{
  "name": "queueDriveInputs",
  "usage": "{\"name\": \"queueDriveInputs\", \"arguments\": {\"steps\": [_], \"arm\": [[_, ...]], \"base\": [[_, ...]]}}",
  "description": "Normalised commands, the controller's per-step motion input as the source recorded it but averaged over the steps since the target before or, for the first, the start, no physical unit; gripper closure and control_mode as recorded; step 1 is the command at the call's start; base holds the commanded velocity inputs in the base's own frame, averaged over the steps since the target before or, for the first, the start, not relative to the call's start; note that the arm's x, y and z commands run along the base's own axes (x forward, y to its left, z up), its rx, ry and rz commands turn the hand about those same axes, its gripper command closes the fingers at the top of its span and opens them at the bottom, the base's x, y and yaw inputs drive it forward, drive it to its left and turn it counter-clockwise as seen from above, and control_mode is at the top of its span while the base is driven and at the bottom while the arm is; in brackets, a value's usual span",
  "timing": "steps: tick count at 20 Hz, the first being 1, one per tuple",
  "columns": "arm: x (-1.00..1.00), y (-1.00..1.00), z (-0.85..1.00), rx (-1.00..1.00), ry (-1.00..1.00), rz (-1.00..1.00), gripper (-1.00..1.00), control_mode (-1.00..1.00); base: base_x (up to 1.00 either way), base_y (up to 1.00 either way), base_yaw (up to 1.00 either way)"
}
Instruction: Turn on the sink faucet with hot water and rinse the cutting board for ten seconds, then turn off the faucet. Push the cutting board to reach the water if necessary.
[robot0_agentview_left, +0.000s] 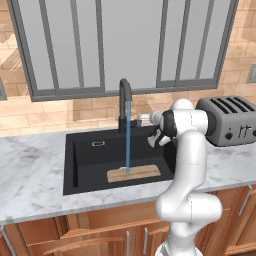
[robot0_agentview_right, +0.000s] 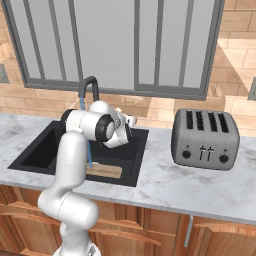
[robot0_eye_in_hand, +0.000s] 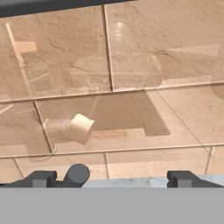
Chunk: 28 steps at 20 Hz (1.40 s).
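End effector (robot0_eye_in_hand: 112, 179) wide open; faucet lever (robot0_eye_in_hand: 78, 173) btwn tips in hand vw, off-ctr.

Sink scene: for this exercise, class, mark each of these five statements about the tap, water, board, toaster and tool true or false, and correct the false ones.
1. Water is running from the tap. True.
2. The stream comes down on the board. True.
3. The board stands upright against the wall. False: it lies flat in the sink.
4. The toaster is on the counter, to the right of the sink. True.
5. The tool is shut. False: its two fingertips stand wide apart in the hand view.
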Motion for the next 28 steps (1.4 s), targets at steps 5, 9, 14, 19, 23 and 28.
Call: {"name": "queueDriveInputs", "arguments": {"steps": [5, 9, 14, 19, 23, 28], "arm": [[0.0, 0.0, 0.0, 0.0, 0.0, 0.0, -1.0, -1.0], [0.0, 0.0, 0.0, 0.0, 0.0, 0.0, -1.0, -1.0], [0.0, 0.0, 0.0, 0.0, 0.0, 0.0, -1.0, -1.0], [0.0, 0.0, 0.0, 0.0, 0.0, 0.0, -1.0, -1.0], [0.0, 0.0, 0.0, 0.0, 0.0, 0.0, -1.0, -1.0], [0.0, 0.0, 0.0, 0.0, 0.0, 0.0, -1.0, -1.0]], "base": [[0.0, 0.0, 0.0], [0.0, 0.0, 0.0], [0.0, 0.0, 0.0], [0.0, 0.0, 0.0], [0.0, 0.0, 0.0], [0.0, 0.0, 0.0]]}}
